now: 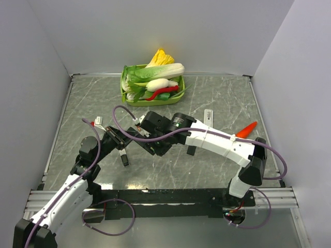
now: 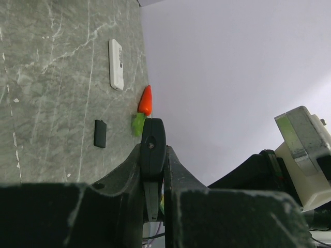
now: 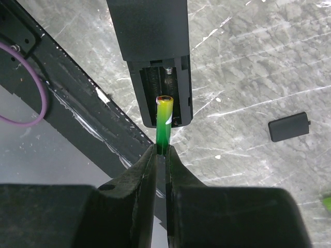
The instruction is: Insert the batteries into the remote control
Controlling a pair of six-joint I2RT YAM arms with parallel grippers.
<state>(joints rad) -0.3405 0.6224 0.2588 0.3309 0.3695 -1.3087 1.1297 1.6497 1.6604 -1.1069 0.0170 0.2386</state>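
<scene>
The right gripper point(image 3: 161, 151) is clamped tight on the green battery point(image 3: 164, 120), which is pointed at 12 o'clock over the open bay of the black remote point(image 3: 150, 31). That remote is pinched edge-on in the left gripper point(image 2: 153, 157). A loose cover point(image 3: 288, 126) is seen lying at 3 o'clock.

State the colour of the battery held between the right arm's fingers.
The battery is green, fading to yellow at its tip; clearest in the right wrist view.

Green basket point(image 1: 124, 96) holding vegetables point(image 1: 164, 71) at back; carrot point(image 1: 247, 129) lying far right.
</scene>
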